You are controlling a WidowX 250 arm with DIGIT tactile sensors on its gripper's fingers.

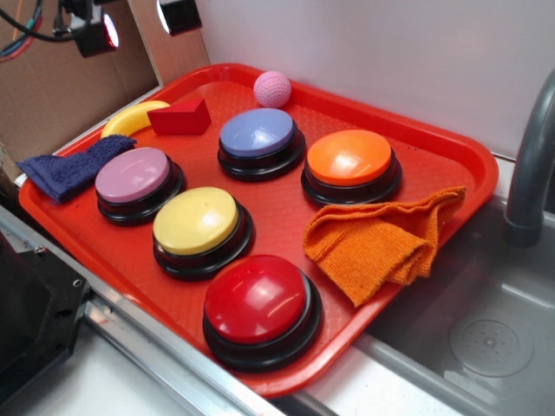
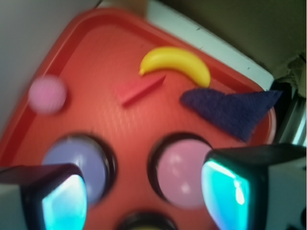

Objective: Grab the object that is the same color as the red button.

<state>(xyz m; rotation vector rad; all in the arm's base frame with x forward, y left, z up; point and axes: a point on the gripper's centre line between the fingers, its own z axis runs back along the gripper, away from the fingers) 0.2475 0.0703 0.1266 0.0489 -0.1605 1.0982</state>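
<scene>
Large red plastic tray [image 1: 451, 147] resting on a grey bench [image 1: 87, 381] beside a metal sink [image 1: 486, 338]. Small solid red wedge-shaped block [image 1: 180, 117] lying flat near the tray's far left edge, just beside a yellow plastic banana [image 1: 130, 119] and apart from everything else; seen from the wrist camera as a thin red sliver [image 2: 139, 89] below the banana [image 2: 176, 64]. Large glossy red domed push button on a round black base [image 1: 260, 308] sitting at the tray's near corner, well apart from the block. Between them: yellow domed button [image 1: 198, 227], pink-mauve domed button [image 1: 135, 179], lavender-blue domed button [image 1: 258, 139] and orange domed button [image 1: 350, 163]. Pink knitted ball [image 1: 272, 88] close to the far edge. Dark blue folded cloth [image 1: 74, 165] draped over the left rim; crumpled orange cloth [image 1: 381, 243] at the right side, just beside the orange button.

End effector [image 2: 144, 196] spread wide, holding nothing, hanging above the gap between the lavender-blue and pink-mauve buttons, clear of the block; its two fingertips [image 2: 225, 191] showing at the lower corners of the wrist view.
</scene>
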